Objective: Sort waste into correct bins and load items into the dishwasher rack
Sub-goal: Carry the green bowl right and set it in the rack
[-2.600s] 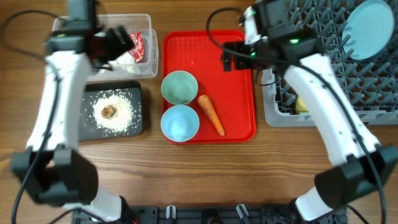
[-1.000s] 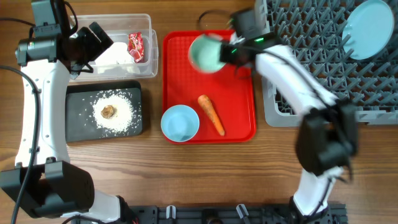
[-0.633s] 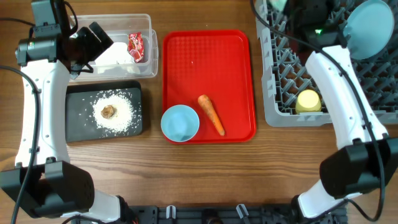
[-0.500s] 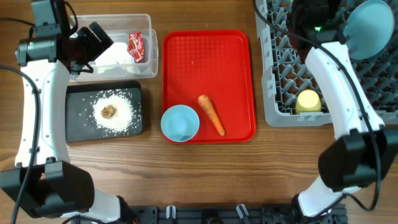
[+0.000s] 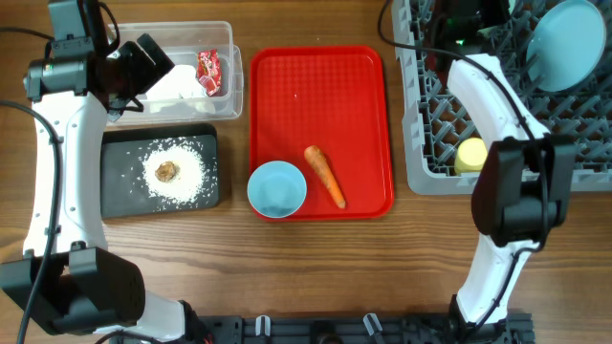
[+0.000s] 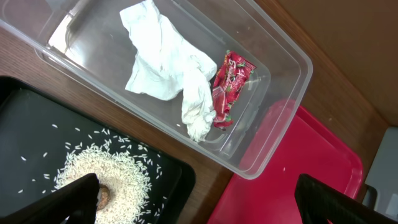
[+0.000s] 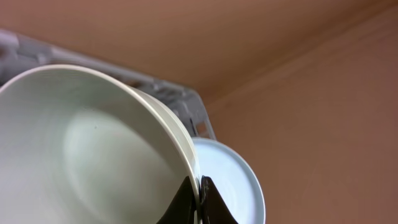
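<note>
The right gripper [image 7: 199,204] is closed narrowly on the rim of the pale green bowl [image 7: 81,143]. The bowl is held tilted, above the far edge of the dishwasher rack [image 7: 177,96]. The light blue plate [image 7: 233,177] is seen just behind the bowl, and from overhead it is found in the rack at the bench's far right corner. The yellow cup [image 5: 470,156] is lodged in the rack by its near edge.

The left gripper [image 6: 199,202] is held over the clear tub [image 6: 283,93] at the far left corner, its jaws spread wide with nothing between them. 2 items are contained in the tub, the crumpled napkin [image 6: 168,68] and the red wrapper [image 6: 230,87], touching each other. The black tray [image 6: 25,143] is set just beside the tub, toward the near edge. The rice [image 6: 106,171] is heaped on it, with the brown lump [image 6: 102,196] in the heap.

On the red tray [image 5: 320,96], at mid-bench, the light blue bowl [image 5: 277,188] and the carrot [image 5: 324,176] are placed just beside each other along its near edge.
</note>
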